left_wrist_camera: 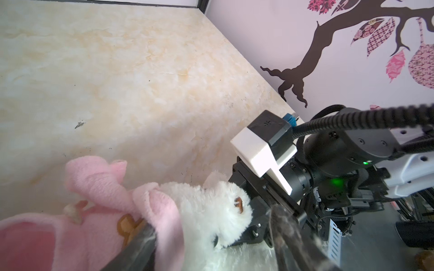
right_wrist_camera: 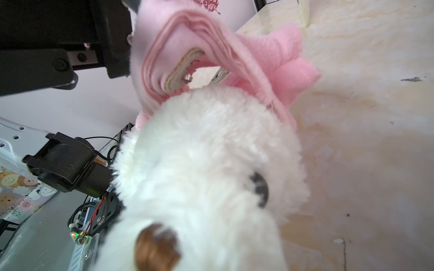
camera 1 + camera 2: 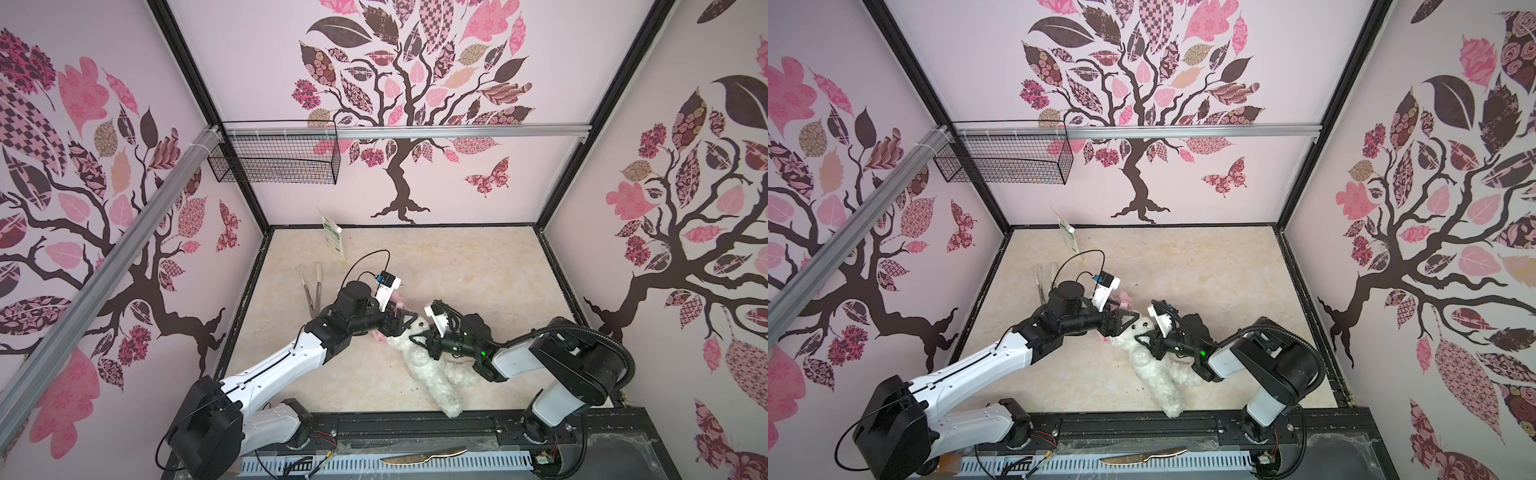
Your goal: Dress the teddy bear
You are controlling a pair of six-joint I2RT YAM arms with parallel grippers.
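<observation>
The white teddy bear (image 3: 430,370) lies on the floor with its legs toward the front rail, and its head (image 1: 211,206) is raised between the two grippers. A pink hoodie (image 1: 94,206) sits bunched at the top of the head, its hem against the fur. My left gripper (image 1: 211,223) is open, jaws standing wide on either side of the head. One of its fingers (image 1: 138,246) is tucked under the hoodie's hem. In both top views my right gripper (image 3: 420,340) is shut on the fur beside the bear's head. The bear's face (image 2: 211,176) hides its fingers in the right wrist view.
Metal tongs (image 3: 312,289) lie on the floor behind the left arm. A printed card (image 3: 333,237) leans near the back wall. A wire basket (image 3: 274,156) hangs on the rail at the back left. A knife (image 3: 424,456) rests on the front ledge.
</observation>
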